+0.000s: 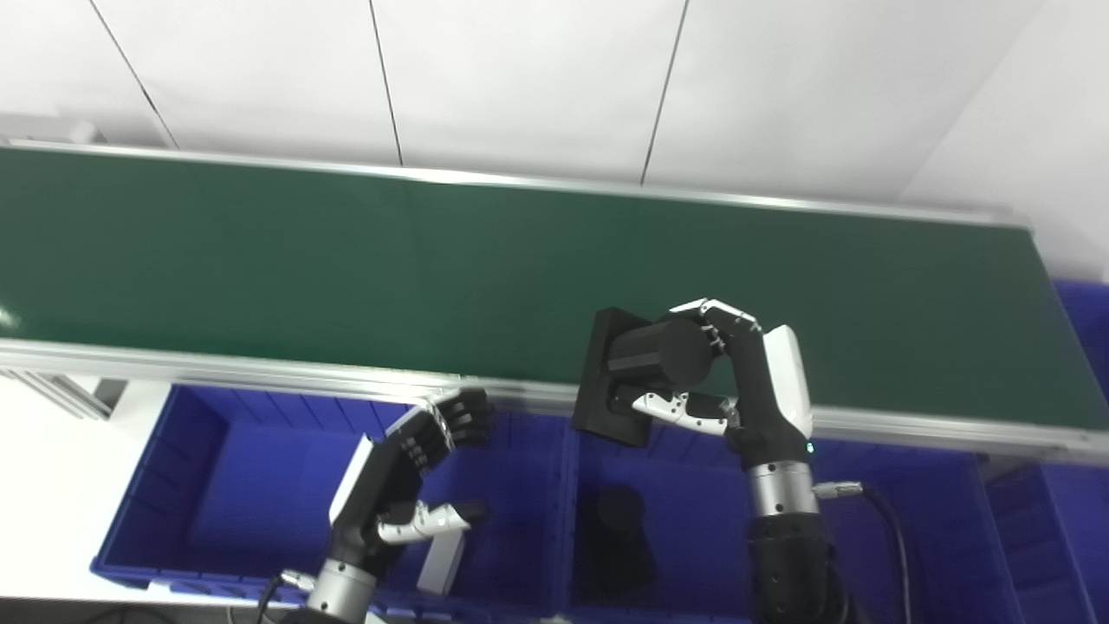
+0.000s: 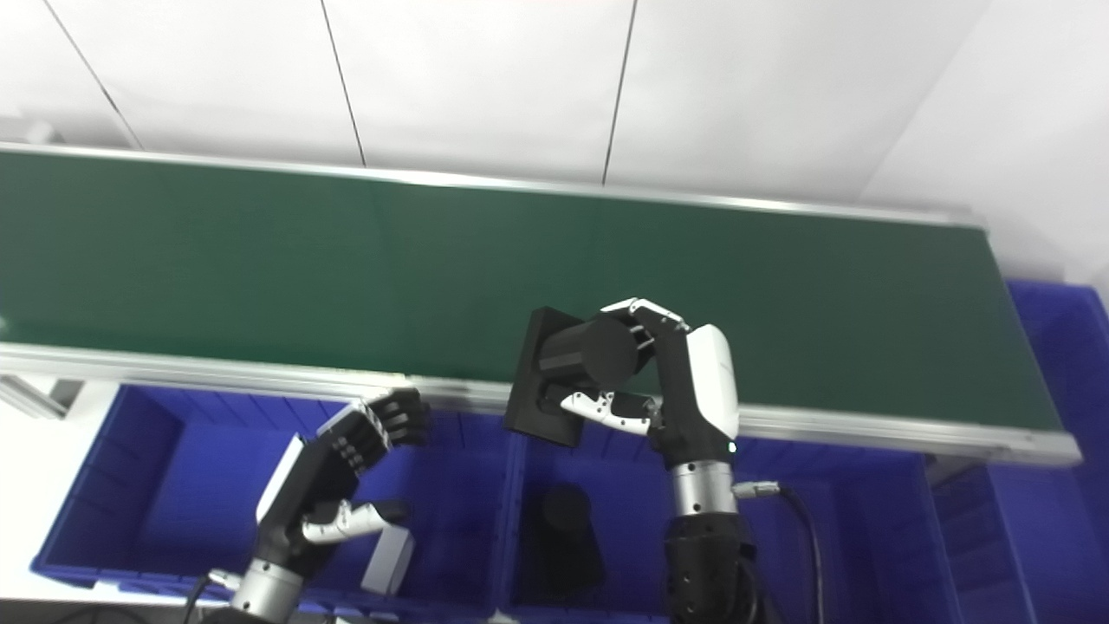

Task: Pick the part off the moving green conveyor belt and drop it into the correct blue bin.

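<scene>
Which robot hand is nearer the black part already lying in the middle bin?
Right robot hand, above the black part, gripping another part. Left robot hand is over the neighbouring bin.

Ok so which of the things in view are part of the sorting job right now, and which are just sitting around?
Part of the job:
right hand, shut on the black part
green conveyor belt
middle blue bin below the held part
black part already in that bin

Just around:
left hand, open, holding nothing
left blue bin
white wall panels
</scene>
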Tool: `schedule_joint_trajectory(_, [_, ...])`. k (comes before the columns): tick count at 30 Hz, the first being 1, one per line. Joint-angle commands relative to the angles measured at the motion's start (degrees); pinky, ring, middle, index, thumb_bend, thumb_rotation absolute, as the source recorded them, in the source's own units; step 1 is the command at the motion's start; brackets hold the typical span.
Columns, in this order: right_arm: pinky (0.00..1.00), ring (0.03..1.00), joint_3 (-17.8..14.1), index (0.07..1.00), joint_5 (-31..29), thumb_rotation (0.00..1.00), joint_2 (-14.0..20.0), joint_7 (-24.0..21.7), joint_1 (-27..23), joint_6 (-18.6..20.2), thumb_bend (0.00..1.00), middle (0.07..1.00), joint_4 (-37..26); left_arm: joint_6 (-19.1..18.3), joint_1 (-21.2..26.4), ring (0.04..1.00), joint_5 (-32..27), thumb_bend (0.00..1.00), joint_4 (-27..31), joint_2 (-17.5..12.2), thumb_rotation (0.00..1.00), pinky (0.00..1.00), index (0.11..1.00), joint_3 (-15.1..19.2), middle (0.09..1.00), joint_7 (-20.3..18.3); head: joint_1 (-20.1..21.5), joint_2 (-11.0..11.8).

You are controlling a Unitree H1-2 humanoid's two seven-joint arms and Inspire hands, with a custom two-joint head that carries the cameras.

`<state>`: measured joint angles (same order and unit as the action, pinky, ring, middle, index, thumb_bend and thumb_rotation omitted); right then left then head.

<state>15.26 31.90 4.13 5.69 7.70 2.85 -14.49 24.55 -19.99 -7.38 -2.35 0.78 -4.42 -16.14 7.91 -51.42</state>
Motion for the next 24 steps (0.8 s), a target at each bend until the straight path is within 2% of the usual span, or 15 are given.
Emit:
schedule_joint_trajectory(1, [0.35, 0.477, -0.56, 0.459, 1.13, 0.00, 0.99, -1.29, 0.65, 1.02, 0.49, 0.559, -2.65, 0.64, 0.61, 0.725, 1.09, 0.90, 2.83, -0.66, 0.35, 0.69, 0.751, 0.21, 0.753, 1.09, 0.06, -0.60])
schedule_joint_trajectory(6, [0.35, 0.486, -1.24, 0.458, 3.05, 0.00, 3.18, -4.60, 2.53, 3.75, 0.49, 0.546, -3.45, 0.07, 1.62, 0.729, 1.09, 0.88, 3.50, -1.73, 0.35, 0.69, 0.756, 0.13, 0.757, 1.74, 0.30, -1.23])
schedule_joint_trajectory(12, [0.35, 0.456, -0.99, 0.492, 8.68, 0.00, 6.94, -9.40, 2.54, 7.61, 0.49, 0.552, -4.05, -2.06, 2.55, 0.734, 2.14, 0.87, 5.37, -3.41, 0.36, 0.69, 0.760, 0.13, 0.759, 2.67, 1.32, -2.65])
schedule_joint_trajectory(16, [0.34, 0.449, -0.32, 0.499, 14.94, 0.00, 9.53, -13.83, 1.04, 10.98, 0.49, 0.555, -4.26, -5.08, 3.24, 0.730, 0.93, 0.86, 7.38, -3.59, 0.34, 0.69, 0.759, 0.15, 0.758, 3.20, 1.68, -3.38])
schedule_joint_trajectory(20, [0.35, 0.453, 0.11, 0.485, 18.74, 0.00, 10.09, -15.06, -0.17, 12.50, 0.49, 0.567, -1.92, -5.97, 4.81, 0.717, 1.15, 0.86, 8.02, -3.05, 0.34, 0.67, 0.756, -0.04, 0.750, 3.93, 2.05, -3.61])
schedule_joint_trajectory(22, [0.40, 0.445, 0.23, 0.474, 19.98, 0.00, 9.88, -15.59, -0.69, 13.57, 0.50, 0.563, -0.65, -5.61, 5.68, 0.722, 1.25, 0.85, 7.23, -3.01, 0.32, 0.67, 0.752, -0.21, 0.752, 4.02, 2.36, -3.70])
schedule_joint_trajectory(24, [0.40, 0.441, 0.48, 0.477, 20.81, 0.00, 9.64, -16.14, -1.13, 14.47, 0.51, 0.565, 0.40, -5.72, 5.77, 0.721, 1.53, 0.84, 6.44, -3.22, 0.32, 0.67, 0.751, -0.28, 0.751, 4.19, 2.61, -3.77])
